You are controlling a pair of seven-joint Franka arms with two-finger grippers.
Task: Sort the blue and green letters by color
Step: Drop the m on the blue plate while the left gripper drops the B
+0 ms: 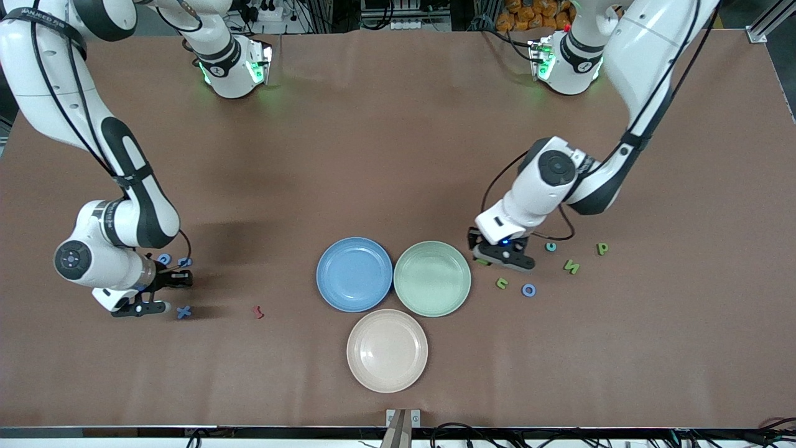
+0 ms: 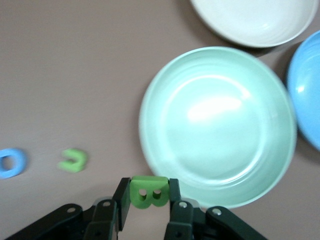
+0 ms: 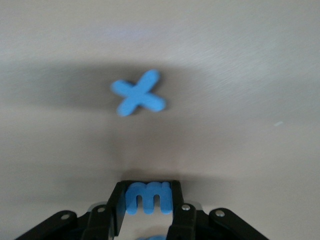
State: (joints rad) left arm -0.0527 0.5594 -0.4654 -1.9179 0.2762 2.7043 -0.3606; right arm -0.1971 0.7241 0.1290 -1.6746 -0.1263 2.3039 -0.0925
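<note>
The left gripper [image 2: 148, 196] clamps a green B [image 2: 148, 192] beside the green plate [image 2: 170, 90], likely its destination. The right gripper [image 3: 148, 200] pinches a blue M [image 3: 148, 198] near the blue X [image 3: 138, 93]

Table: my brown tabletop [image 1: 398, 124], evenly lit.
Upper edge: cables, 1 heap of orange items [image 1: 535, 15].
</note>
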